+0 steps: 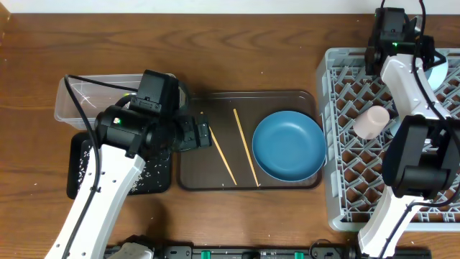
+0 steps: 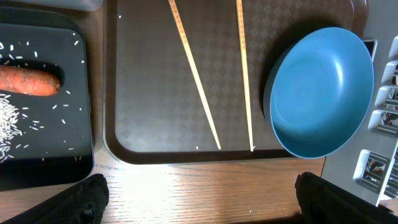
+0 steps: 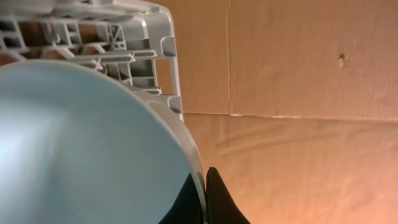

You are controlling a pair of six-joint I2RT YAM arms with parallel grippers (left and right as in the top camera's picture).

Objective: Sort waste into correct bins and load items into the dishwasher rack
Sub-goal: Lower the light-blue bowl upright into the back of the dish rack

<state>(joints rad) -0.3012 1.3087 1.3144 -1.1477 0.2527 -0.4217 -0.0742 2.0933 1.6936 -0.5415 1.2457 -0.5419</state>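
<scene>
left gripper [image 2: 202, 194]: jaws spread wide and holding nothing, the two dark fingers [image 2: 87, 199] at the lower corners of the wrist view, above the left part of the brown serving tray [image 2: 149, 93]. on that tray lie the two chopsticks [image 2: 194, 78], side by side but apart, drawing a little closer toward the near rim, where their tips almost reach it; beside them, at the rack end of the tray, the blue plate [image 2: 320, 93] sits with its edge overhanging the tray's rim. on the other side of the tray, the black tray [image 2: 74, 168] carries the orange food piece [image 2: 28, 82], lying lengthwise, with loose rice grains [image 2: 12, 115] heaped next to it and scattered over the black surface. the clear tub [image 1: 79, 97] stands behind the black tray, partly covered by the left arm in the overhead view; its contents cannot be made out. right gripper [image 3: 204, 196]: fingers pressed together on the thin rim of the pale blue bowl [image 3: 81, 143], which is tilted on edge against a corner wall of the dishwasher rack [image 3: 124, 37]; in the overhead view this is the rack's far right corner. the pink cup [image 1: 371, 121] lies on its side on the lattice floor, near the rack's middle, apart from the bowl.
</scene>
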